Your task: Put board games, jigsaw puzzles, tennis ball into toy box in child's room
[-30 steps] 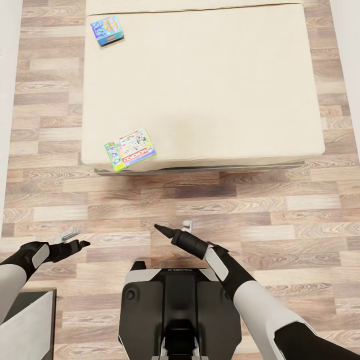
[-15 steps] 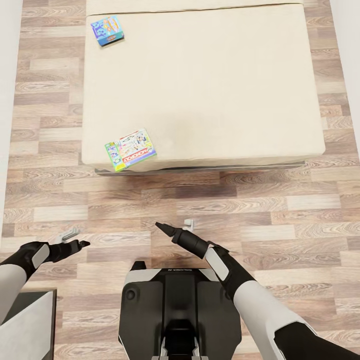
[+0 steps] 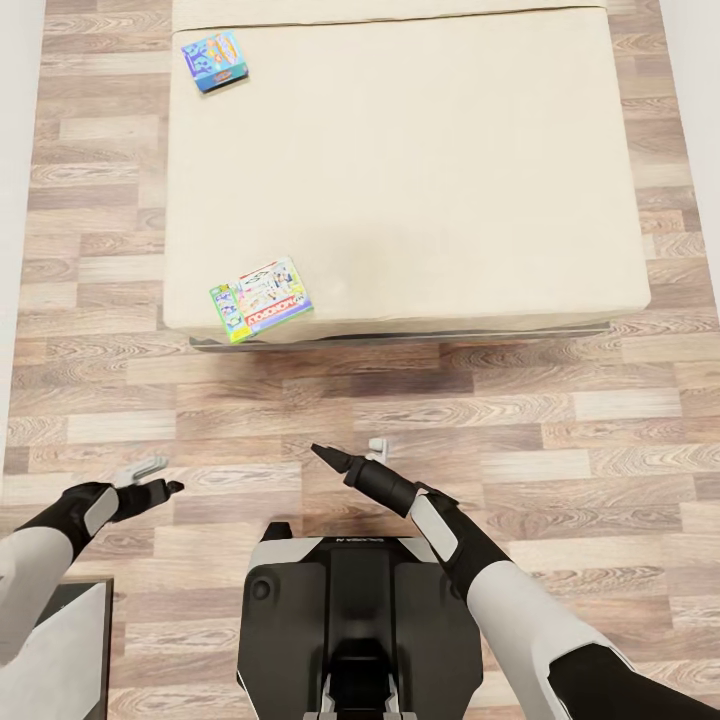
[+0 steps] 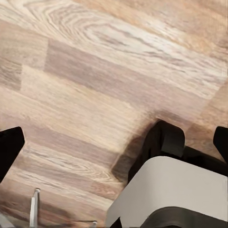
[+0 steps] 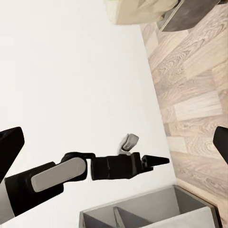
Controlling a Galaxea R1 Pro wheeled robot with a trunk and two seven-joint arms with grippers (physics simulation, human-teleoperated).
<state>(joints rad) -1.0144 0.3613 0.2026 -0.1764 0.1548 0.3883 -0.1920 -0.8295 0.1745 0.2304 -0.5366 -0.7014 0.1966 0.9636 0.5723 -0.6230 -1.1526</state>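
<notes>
Both board games (image 3: 260, 298) lay unpicked on the bed (image 3: 450, 180); my left gripper (image 3: 150, 477) and right gripper (image 3: 350, 455) hung spread apart, empty; collecting remained.

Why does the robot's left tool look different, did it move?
Yes. The left tool slid slightly toward the robot's right across the floor planks; the bed stayed put.

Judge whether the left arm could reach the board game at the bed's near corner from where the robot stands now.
Probably not yet. The left pincer hangs over bare floor, open and empty, with floor planks between it and the board game on the bed. Nothing blocks the path.
</notes>
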